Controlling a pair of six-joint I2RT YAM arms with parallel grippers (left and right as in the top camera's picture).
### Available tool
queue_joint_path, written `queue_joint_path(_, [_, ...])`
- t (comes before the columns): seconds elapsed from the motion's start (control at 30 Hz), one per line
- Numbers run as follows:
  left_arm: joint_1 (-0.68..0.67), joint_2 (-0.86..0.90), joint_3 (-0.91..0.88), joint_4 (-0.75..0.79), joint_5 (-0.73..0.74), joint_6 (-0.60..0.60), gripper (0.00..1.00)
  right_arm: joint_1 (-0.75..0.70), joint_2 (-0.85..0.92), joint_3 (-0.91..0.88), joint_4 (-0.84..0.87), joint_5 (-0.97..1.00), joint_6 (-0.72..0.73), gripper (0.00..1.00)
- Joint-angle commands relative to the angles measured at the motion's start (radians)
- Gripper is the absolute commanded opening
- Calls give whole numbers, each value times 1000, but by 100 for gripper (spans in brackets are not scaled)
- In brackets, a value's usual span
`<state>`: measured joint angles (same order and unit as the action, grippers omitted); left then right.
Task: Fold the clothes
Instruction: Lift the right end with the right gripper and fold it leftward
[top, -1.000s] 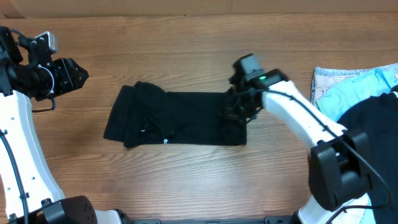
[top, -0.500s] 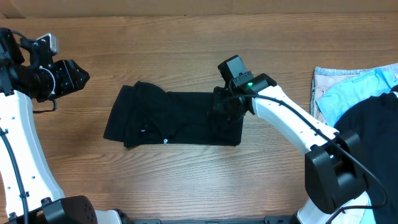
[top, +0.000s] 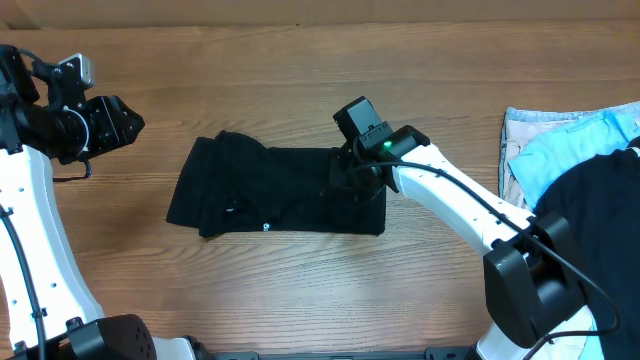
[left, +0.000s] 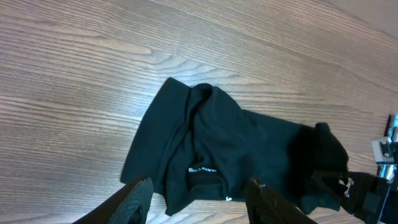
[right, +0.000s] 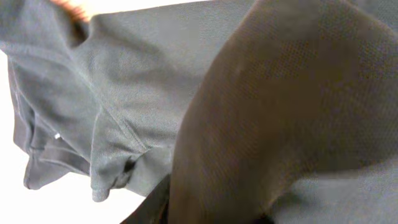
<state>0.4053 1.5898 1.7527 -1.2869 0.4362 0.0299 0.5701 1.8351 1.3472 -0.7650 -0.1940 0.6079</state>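
The black T-shirt (top: 270, 190) lies in a long folded band at the table's middle, with its small white label (left: 202, 169) showing in the left wrist view. My right gripper (top: 352, 178) is part open at the shirt's right end, with that cloth lifted over the band. In the right wrist view the knit (right: 137, 74) fills the frame around a dark finger (right: 249, 124). My left gripper (top: 130, 122) is open and empty, in the air left of the shirt. Its two fingers (left: 198, 190) frame the shirt (left: 236, 149) from above.
At the right edge lies a pile of a light-blue garment (top: 570, 140), pale cloth (top: 520, 125) and another rumpled black garment (top: 600, 220). Bare wood table (top: 300, 80) surrounds the shirt.
My right gripper has moved left with the shirt's right end, carrying it over the band. The shirt's right edge has shifted left. The left arm has not moved.
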Motion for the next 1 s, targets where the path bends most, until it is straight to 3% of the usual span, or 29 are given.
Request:
queue_joint_path(0.0, [-1,0,-14,1,1,12,52,4,-26,1,3,-27,-5,55])
queue_joint_path(0.13, [-1,0,-14,1,1,12,55,1,-29,10,13,-61,-45,68])
queue_joint_path(0.3, [-1,0,-14,2,1,12,58,-46,-48,26,14,-62,-64,70])
queue_joint_path(0.33, [-1,0,-14,2,1,12,59,-61,-48,26,8,-61,-55,62])
queue_joint_path(0.37, [-1,0,-14,2,1,12,59,-81,-48,26,-3,-61,-39,43])
queue_joint_path(0.4, [-1,0,-14,2,1,12,59,-100,-48,24,-18,-54,-17,17])
queue_joint_path(0.43, [-1,0,-14,4,1,12,59,-119,-47,22,-32,-40,12,4])
queue_joint_path(0.73, [-5,0,-14,13,1,11,59,-161,27,-38,-13,-66,97,4])
queue_joint_path(0.9, [-13,0,-14,12,1,11,59,-88,144,-51,15,-212,198,4])
queue_joint_path(0.97, [-13,0,-14,13,1,11,60,-41,181,-51,68,-332,148,9])
